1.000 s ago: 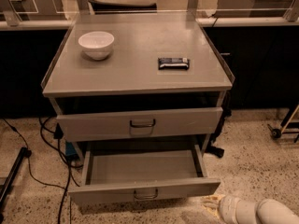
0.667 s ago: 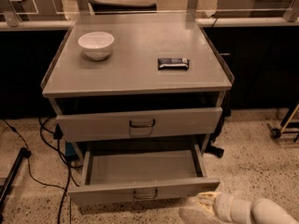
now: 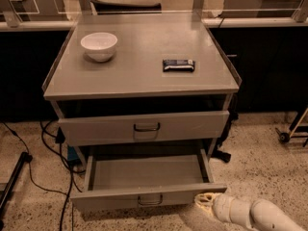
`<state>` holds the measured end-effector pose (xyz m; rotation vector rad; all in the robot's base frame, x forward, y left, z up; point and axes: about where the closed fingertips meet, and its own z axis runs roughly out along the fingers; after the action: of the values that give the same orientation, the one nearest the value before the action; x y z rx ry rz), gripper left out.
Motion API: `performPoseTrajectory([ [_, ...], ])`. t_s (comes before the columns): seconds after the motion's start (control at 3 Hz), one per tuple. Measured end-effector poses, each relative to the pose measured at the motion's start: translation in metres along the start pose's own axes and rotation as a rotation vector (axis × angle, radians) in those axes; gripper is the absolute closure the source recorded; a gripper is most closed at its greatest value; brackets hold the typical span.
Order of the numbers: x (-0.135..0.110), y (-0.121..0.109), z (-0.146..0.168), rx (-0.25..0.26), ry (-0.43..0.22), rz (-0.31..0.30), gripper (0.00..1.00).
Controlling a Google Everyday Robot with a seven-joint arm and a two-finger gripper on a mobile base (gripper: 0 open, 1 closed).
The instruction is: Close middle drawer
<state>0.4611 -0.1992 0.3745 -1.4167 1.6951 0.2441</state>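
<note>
The middle drawer (image 3: 144, 195) is a grey metal drawer pulled far out of the cabinet, its inside empty, with a small dark loop handle (image 3: 150, 199) at the centre of its low front panel. My gripper (image 3: 204, 202) is at the lower right, on the end of a white arm (image 3: 255, 215). It sits right at the drawer's front right corner, at the height of the front panel. I cannot tell whether it touches the panel.
The drawer above (image 3: 144, 127) has a taller front and stands slightly out. On the cabinet top (image 3: 144, 76) are a white bowl (image 3: 99, 45) and a dark snack bar (image 3: 178, 65). Black cables (image 3: 48, 143) lie on the speckled floor at left. A wheeled stand (image 3: 291, 131) is at right.
My gripper has moved a little left and up, closer to the right front corner of the open drawer. The drawer has not moved.
</note>
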Motion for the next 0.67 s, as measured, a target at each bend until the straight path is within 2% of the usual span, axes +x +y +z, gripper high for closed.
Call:
performPoseTrajectory([
  [0.67,-0.005,-0.025,0.033,0.026,-0.036,-0.034,1.00],
])
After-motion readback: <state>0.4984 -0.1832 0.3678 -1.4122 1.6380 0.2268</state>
